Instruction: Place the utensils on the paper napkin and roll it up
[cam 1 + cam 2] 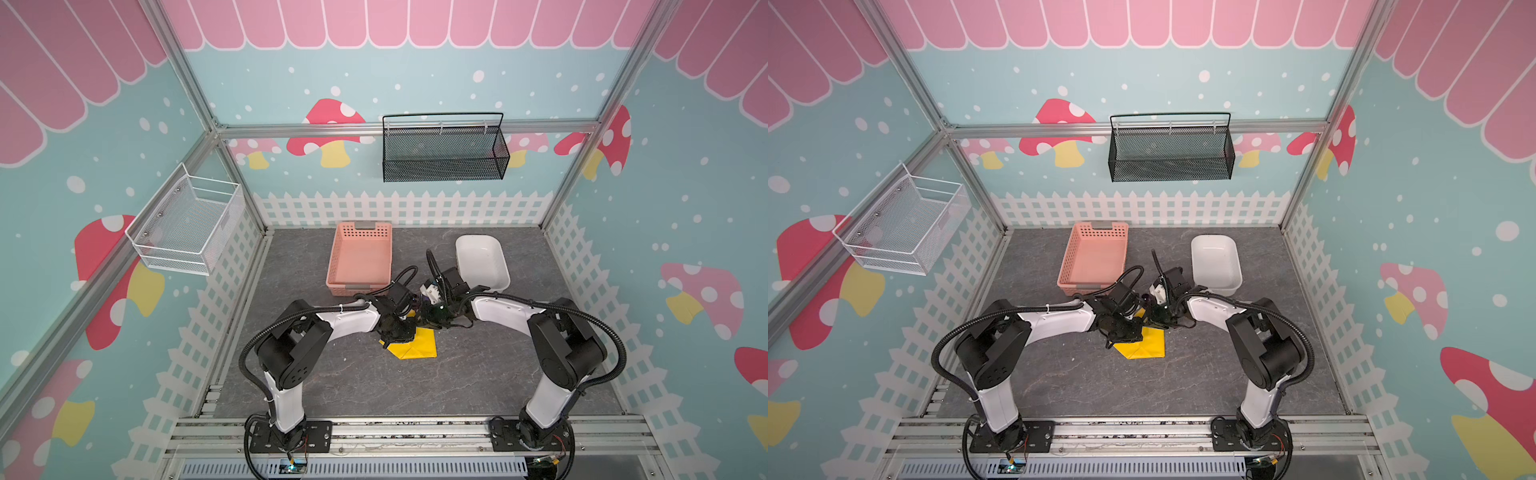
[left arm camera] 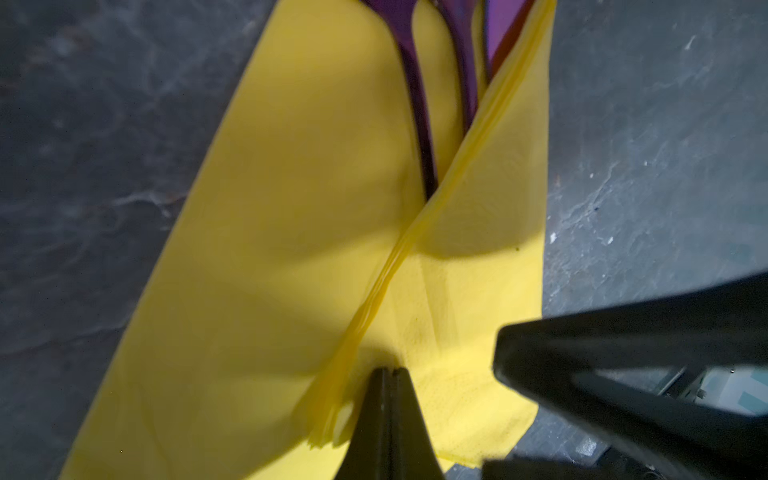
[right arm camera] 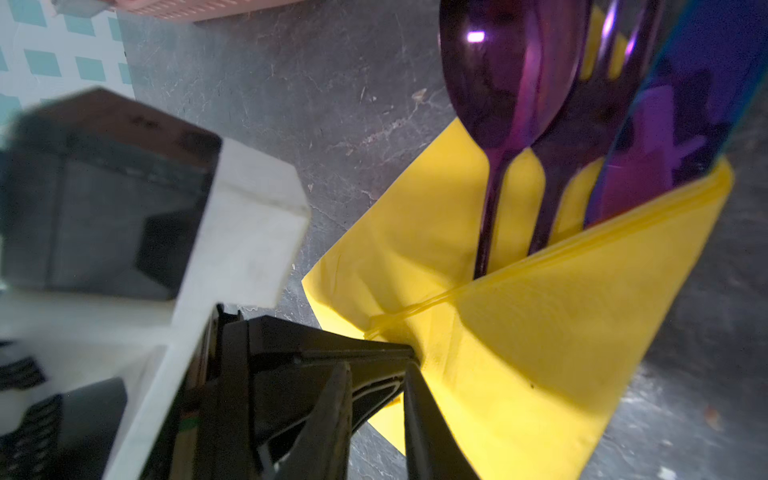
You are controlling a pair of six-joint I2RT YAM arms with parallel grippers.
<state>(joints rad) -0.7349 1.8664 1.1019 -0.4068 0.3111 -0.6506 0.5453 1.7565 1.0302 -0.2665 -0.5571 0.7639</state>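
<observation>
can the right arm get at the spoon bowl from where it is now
Probably yes. The spoon bowl lies bare past the folded flap of the paper napkin, which covers only the handle ends. The right tool sits by a corner of it, and nothing stands between it and the bowl.

The left arm (image 1: pixel 348 322), a white-shelled jointed limb with black motor housings and a black ribbed cable hose, rises from its black base plate, bends at the elbow and reaches inward and low. The right arm (image 1: pixel 500 306), built alike, mirrors it. Both wrists are pitched downward, so the two grippers meet near the middle, just beside each other. The left gripper (image 2: pixel 388 374), a black tapered two-finger parallel claw, has its jaws pressed together with no gap. The right gripper (image 3: pixel 378 370), of the same black make, holds its jaws slightly apart, a narrow gap showing between the fingers (image 3: pixel 422 419). The left gripper's white-and-black body lies close beside the right jaws.
</observation>
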